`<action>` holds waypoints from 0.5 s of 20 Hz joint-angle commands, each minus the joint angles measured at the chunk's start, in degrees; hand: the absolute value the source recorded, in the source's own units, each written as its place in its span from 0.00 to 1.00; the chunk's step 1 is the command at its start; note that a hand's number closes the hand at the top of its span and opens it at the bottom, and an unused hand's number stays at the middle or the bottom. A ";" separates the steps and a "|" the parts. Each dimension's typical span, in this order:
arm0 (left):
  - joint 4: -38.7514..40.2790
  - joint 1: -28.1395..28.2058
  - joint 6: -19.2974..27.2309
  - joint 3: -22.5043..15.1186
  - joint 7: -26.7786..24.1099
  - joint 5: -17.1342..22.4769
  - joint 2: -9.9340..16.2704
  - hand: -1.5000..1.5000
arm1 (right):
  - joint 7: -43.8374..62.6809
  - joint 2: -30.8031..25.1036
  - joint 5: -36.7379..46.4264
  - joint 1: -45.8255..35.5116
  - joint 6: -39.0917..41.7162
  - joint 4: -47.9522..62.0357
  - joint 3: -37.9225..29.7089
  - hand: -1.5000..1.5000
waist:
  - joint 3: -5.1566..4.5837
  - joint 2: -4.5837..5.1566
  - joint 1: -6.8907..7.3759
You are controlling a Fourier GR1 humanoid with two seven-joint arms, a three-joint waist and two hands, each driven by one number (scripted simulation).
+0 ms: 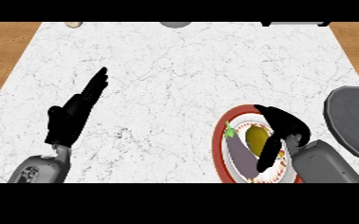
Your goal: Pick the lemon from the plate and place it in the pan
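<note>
A yellow lemon point(255, 137) lies on a red-rimmed plate point(218, 144) at the lower right, next to a purple eggplant point(240, 157) with a green stem. My right hand point(289, 126) hovers over the plate. Its fingers arch above the lemon and its thumb reaches down along the lemon's right side, so the lemon sits in the gap, not clasped. The grey pan point(345, 117) shows at the right edge, cut off by the view, just right of this hand. My left hand point(72, 115) rests open at the left, fingers straight and pointing up.
The white marble counter point(175, 76) spreads between the hands. Along its far edge sit a small beige object point(73, 24), a grey round object point(175, 24) and a grey-and-dark item point(294, 23). Wooden strips border the counter on both sides.
</note>
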 commanded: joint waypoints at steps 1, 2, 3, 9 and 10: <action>0.05 0.45 -3.46 2.45 0.33 0.94 0.78 0.50 | -4.20 1.50 6.28 1.69 -1.07 5.86 -0.20 0.00 | 0.03 0.05 0.11; -3.07 0.03 -3.04 2.45 2.61 -0.48 0.29 0.50 | 1.17 1.96 4.02 1.13 3.02 1.40 -2.46 0.00 | 0.02 -0.02 0.01; -0.38 -0.41 -4.03 4.23 -0.18 0.29 0.21 0.50 | -0.16 0.91 3.54 0.46 4.99 2.02 -3.69 0.00 | 0.01 0.01 -0.02; -1.41 0.60 -3.83 4.22 2.52 -0.32 -1.11 0.50 | -2.63 7.38 6.46 -0.24 5.57 4.71 0.53 1.00 | 0.01 0.00 0.12; -1.82 0.81 -3.50 3.00 0.30 -2.41 -0.95 0.50 | -6.04 6.86 9.21 3.79 2.83 4.39 3.30 1.00 | 0.02 -0.01 -0.01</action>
